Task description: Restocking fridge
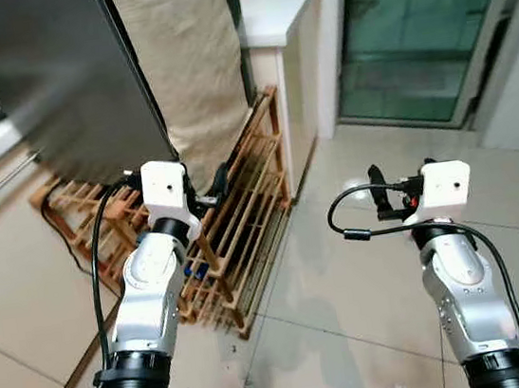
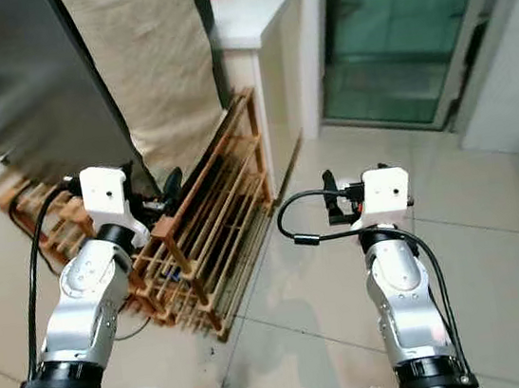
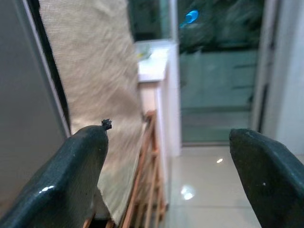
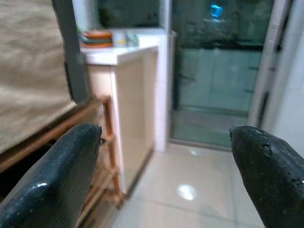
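Note:
A tall dark grey fridge panel [image 1: 53, 78] stands at the upper left, with a beige cloth [image 1: 185, 60] hanging beside it. My left gripper [image 3: 166, 133] is raised in front of the cloth and the wooden rack, open, with nothing between its black fingers [image 3: 80, 161]. My right gripper [image 4: 166, 130] is held up over the tiled floor to the right, also open and holding nothing. It points toward the white counter and the glass door. No food item or bottle is in either gripper.
A low wooden slatted rack [image 1: 243, 215] leans on the floor below the cloth. A white counter [image 1: 278, 10] with dishes stands behind it. A green-tinted glass door [image 1: 420, 29] lies ahead on the right. Cabinet fronts with a bar handle [image 1: 4, 180] run along the left. Glossy floor tiles [image 1: 348, 287] lie ahead.

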